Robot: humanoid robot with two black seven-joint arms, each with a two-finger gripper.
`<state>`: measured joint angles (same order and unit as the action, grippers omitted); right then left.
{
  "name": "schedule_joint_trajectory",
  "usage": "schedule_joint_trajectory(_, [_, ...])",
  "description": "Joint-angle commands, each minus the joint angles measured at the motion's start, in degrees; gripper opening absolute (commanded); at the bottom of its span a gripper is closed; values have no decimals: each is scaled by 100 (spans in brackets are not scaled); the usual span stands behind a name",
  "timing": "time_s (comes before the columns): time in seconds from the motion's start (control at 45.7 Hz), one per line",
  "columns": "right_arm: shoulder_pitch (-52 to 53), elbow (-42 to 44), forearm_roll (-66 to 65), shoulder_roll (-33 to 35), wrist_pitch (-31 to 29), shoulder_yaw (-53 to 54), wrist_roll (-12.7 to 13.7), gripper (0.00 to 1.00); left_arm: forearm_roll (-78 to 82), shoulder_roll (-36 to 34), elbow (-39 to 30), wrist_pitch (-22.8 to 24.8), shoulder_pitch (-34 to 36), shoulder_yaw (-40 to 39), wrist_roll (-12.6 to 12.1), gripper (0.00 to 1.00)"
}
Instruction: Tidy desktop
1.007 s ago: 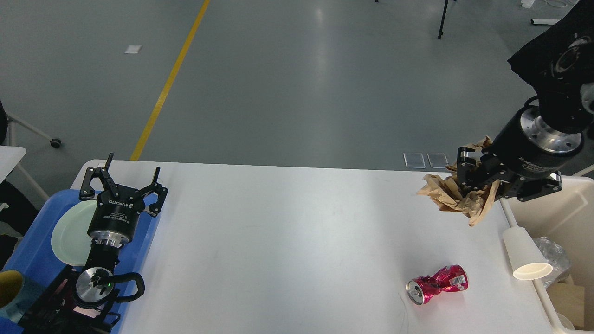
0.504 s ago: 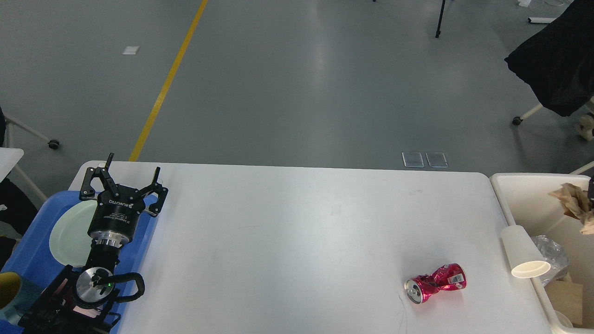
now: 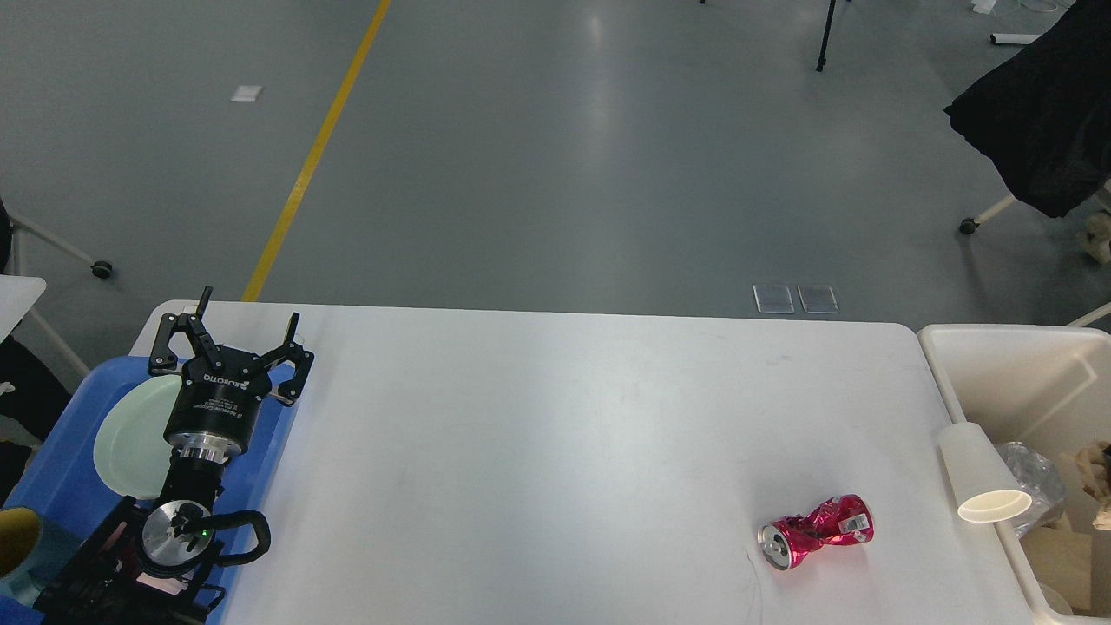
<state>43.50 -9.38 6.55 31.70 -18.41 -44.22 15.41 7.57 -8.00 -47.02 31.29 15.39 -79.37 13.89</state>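
The white desktop (image 3: pixel 555 451) fills the lower part of the head view. A crushed red can (image 3: pixel 816 542) lies on it at the front right. A white paper cup (image 3: pixel 981 473) lies on its side at the right edge, against the bin. My left gripper (image 3: pixel 249 319) is open and empty, over the desktop's far left corner at the tray's far end. Only a dark sliver (image 3: pixel 1105 451) shows at the right edge over the bin, perhaps my right gripper. Crumpled brown paper (image 3: pixel 1087 473) is still held by it, on the way down into the bin.
A cream bin (image 3: pixel 1007 356) stands right of the desktop, holding clear plastic (image 3: pixel 1028 486) and cardboard (image 3: pixel 1055 555). A blue tray (image 3: pixel 61 460) at the left holds a pale green plate (image 3: pixel 130 434) and a yellow cup (image 3: pixel 17 542).
My right arm carried the brown paper off the desktop to the right and down into the bin, almost out of view. The left arm has not moved.
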Motion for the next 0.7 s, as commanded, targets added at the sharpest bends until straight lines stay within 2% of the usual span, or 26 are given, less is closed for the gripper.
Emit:
schedule_joint_trajectory(0.0, [-825, 551, 31, -567, 601, 106, -11, 0, -1, 0, 0, 0, -1, 0, 0, 96])
schedule_joint_trajectory(0.219, [-1203, 569, 48, -858, 1120, 142, -3, 0, -1, 0, 0, 0, 8, 0, 0, 96])
schedule_joint_trajectory(0.416, [-1221, 569, 48, -893, 1182, 212, 15, 0, -1, 0, 0, 0, -1, 0, 0, 96])
schedule_joint_trajectory(0.438, [-1221, 569, 48, -893, 1217, 203, 15, 7, -1, 0, 0, 0, -1, 0, 0, 96])
schedule_joint_trajectory(0.547, [-1221, 560, 48, -902, 1656, 203, 6, 96, -1, 0, 0, 0, 8, 0, 0, 96])
schedule_joint_trajectory(0.569, [-1221, 543, 40, -911, 1683, 194, 15, 100, -1, 0, 0, 0, -1, 0, 0, 96])
schedule_joint_trajectory(0.679, [-1221, 499, 39, -972, 1745, 194, 15, 100, -1, 0, 0, 0, -1, 0, 0, 96])
